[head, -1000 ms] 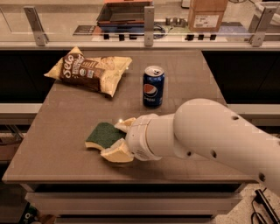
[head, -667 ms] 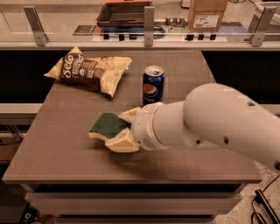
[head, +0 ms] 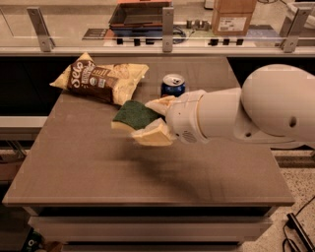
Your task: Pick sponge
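Sponge point(head: 133, 113): dark green scouring face turned up, with a pale yellow foam layer showing along its left and lower edge; wavy outline, lying roughly flat with a slight tilt.
Sponge position: over the middle of the table, caught at its right end in the claw, its left end sticking out free; it seems raised off the tabletop, with a soft shadow on the surface below it.
Gripper point(head: 143, 121): at the centre of the view, pointing left, pinching the sponge between its two padded fingers.
Fingers point(head: 153, 134): pale yellow pads, one behind the sponge's far edge and one against its near edge, both touching it.
Arm point(head: 246, 113): thick white links coming in from the right and covering the table's right side.
Soda can point(head: 173, 84): blue with a silver top, upright, just behind the wrist; its lower part is hidden by the arm.
Chip bag point(head: 101, 81): yellow and brown, lying flat at the table's far left; its near corner is close to the sponge's far edge, and whether they overlap is hard to tell.
Table point(head: 98, 172): brown top, bare across the near half.
Counter behind: a cardboard box point(head: 234, 15) at the right, a dark tray point(head: 140, 15) at the middle, and metal posts point(head: 168, 22) along a rail.
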Robot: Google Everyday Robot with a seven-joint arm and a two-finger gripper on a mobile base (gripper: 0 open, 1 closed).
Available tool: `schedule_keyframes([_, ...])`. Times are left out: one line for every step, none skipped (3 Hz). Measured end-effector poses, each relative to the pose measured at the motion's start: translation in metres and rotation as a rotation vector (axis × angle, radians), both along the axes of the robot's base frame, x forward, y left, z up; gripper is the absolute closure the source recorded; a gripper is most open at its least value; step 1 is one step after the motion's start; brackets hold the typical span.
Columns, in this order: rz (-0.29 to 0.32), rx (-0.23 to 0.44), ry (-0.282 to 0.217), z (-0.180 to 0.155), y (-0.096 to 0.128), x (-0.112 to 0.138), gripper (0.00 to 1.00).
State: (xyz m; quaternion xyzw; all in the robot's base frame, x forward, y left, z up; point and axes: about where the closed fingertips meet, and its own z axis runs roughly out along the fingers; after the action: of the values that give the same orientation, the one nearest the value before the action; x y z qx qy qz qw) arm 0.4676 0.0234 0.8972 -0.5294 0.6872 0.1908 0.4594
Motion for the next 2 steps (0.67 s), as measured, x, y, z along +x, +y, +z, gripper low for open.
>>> schedule_keyframes([0.02, 0.032, -0.045, 0.02, -0.008, 0.004, 1.0])
schedule_keyframes([0.031, 0.039, -0.093, 0.04, -0.012, 0.002, 1.0])
